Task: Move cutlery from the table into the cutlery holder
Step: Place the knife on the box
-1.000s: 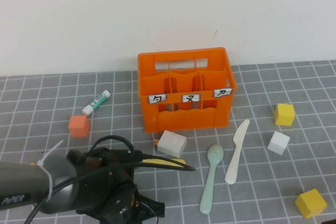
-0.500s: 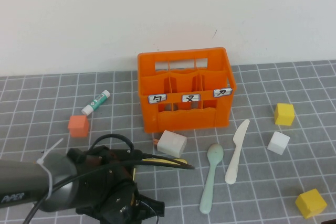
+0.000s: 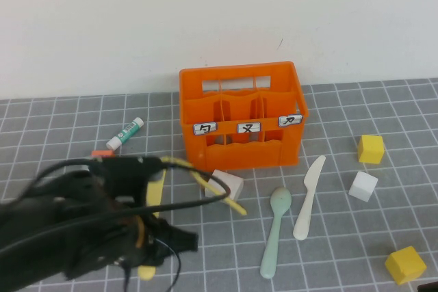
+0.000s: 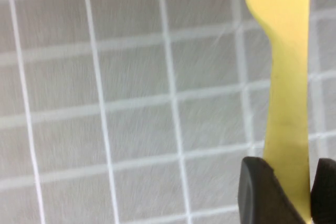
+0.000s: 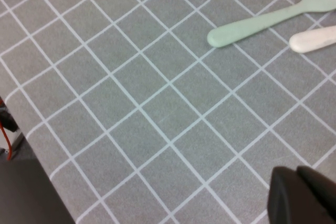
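My left gripper (image 4: 287, 192) is shut on a pale yellow knife (image 4: 286, 77), held above the table's grey tiles. From the high camera the left arm is a dark blur at the front left, and the left gripper (image 3: 144, 237) is mostly hidden under it. The yellow knife (image 3: 155, 191) sticks out on both sides. The orange cutlery holder (image 3: 239, 117) stands at the back centre. A mint spoon (image 3: 276, 230) and a cream knife (image 3: 308, 196) lie in front of it to the right. My right gripper (image 5: 304, 195) is shut and holds nothing, near the spoon (image 5: 262, 22).
A glue stick (image 3: 125, 133) lies left of the holder. A whitish block (image 3: 229, 181) sits before the holder, with a pale yellow tip (image 3: 237, 207) beside it. Two yellow cubes (image 3: 370, 148) (image 3: 404, 264) and a white cube (image 3: 363, 185) stand at the right.
The left arm has risen and swung left from its low spot at the front. It now carries the yellow knife off the table. The right arm has not moved.
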{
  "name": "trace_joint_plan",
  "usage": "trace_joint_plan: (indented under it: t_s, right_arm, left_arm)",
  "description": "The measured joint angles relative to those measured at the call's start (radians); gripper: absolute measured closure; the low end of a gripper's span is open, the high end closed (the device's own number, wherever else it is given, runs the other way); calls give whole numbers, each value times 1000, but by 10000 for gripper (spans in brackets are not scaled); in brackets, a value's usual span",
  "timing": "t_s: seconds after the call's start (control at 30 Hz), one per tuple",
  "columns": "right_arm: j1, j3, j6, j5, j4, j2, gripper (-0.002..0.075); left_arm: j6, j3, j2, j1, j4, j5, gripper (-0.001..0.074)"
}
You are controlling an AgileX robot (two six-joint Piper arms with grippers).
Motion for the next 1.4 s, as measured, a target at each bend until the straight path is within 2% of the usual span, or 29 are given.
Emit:
trace_joint_plan:
  t_s: [0.2,0.6,0.73,0.83,1.13,1.27,1.4]
  right_arm:
    - [0,0,-2,-6,0,0,729]
    - [0,0,-3,-8,0,0,729]
    - [0,0,-3,-8,0,0,729]
    - [0,0,-3,-8,0,0,729]
    - [0,0,-3,-8,0,0,729]
    - [0,0,-6,-8,0,0,729]
    - [0,0,-8,-8,0,0,729]
  left_arm:
    - [-2,1,-142,0,116,-108,563]
    - [-20,2,-189,0,343,-606,563]
    - [49,8,-148,40,413,-833,563]
    - [108,10,-107,89,394,-969,563]
    - [156,10,63,223,172,-1376,563]
    - [186,10,170,241,124,-1598,563]
    - [197,-8,268,241,91,-1685,563]
